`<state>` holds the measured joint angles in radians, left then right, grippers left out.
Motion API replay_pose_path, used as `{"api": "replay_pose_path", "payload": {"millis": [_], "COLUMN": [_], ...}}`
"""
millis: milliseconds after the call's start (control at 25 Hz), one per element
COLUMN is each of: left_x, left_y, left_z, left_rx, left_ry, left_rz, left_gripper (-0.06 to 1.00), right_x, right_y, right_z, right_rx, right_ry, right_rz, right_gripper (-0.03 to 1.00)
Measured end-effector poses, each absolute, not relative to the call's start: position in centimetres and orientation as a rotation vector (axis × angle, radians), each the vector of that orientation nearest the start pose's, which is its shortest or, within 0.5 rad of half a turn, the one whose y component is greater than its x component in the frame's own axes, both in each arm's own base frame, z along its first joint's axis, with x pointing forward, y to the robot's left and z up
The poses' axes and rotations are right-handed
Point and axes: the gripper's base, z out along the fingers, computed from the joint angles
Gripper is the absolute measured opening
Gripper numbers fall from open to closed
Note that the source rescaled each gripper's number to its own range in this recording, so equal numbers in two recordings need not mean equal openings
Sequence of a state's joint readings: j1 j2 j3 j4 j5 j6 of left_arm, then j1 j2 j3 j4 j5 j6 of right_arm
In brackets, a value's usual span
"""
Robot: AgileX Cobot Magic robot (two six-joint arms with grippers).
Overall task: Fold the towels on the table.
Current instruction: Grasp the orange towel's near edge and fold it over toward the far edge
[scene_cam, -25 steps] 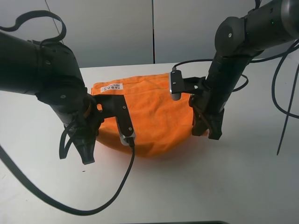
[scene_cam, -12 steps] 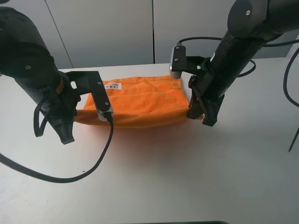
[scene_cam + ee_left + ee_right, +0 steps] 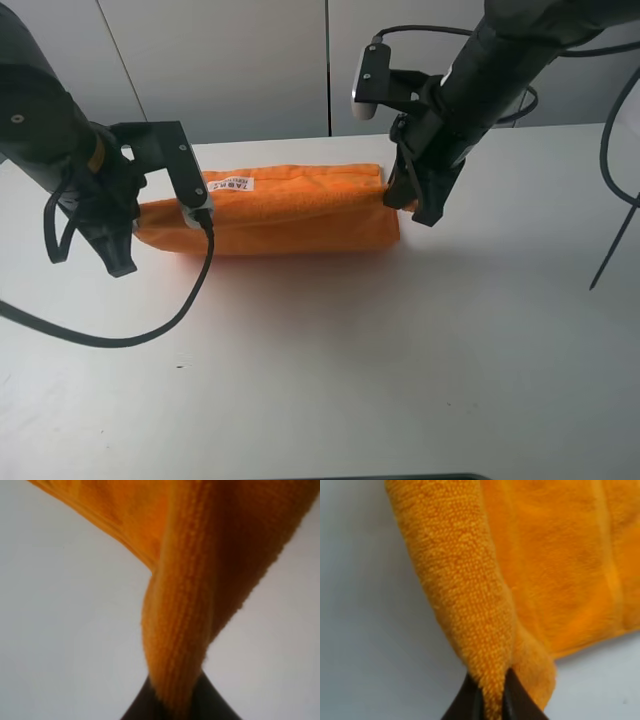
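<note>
Orange towel sat folded upper centre on table; left gripper, right gripper clamped tight on its ends. Risk: uneven release would skew fold.

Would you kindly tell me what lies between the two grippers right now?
The orange towel spans the whole stretch from the left gripper to the right gripper, each shut on one end; the exterior high view shows it.

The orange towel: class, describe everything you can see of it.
The towel is bright orange, fuzzy terry-like cloth, folded into a long band stretched across the far side of the white table. A small white label with dark print shows near its left end. The left gripper and right gripper each pinch one end.
</note>
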<state>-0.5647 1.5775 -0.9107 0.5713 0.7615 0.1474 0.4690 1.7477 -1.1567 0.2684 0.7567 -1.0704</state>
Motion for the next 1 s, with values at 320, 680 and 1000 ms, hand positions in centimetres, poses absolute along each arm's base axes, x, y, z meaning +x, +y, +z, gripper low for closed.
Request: {"api": "replay_pose_path", "payload": {"millis": [320,680,1000], "left_x": [28.1,30.1,31.5], "left_y": [-12.2,-11.3,-11.7], "left_z": [21.4,20.0,17.7], "left_rx": [1.261,1.122,1.077], "left_ry": [2.251,2.24,2.214], "left_rz": [0.604,0.632,0.676], "left_gripper": [0.0,0.0,0.0], "right_x": [32.0,33.5,34.7], "right_y": [17.3,17.7,17.9], "right_z": [20.0,18.6,16.2], "right_rx": [-1.752,-1.723,-1.761], "right_ry": [2.051,1.978,1.922], "right_rz": [0.004,-0.086,-0.164], "right_gripper": [0.0,0.0,0.0]}}
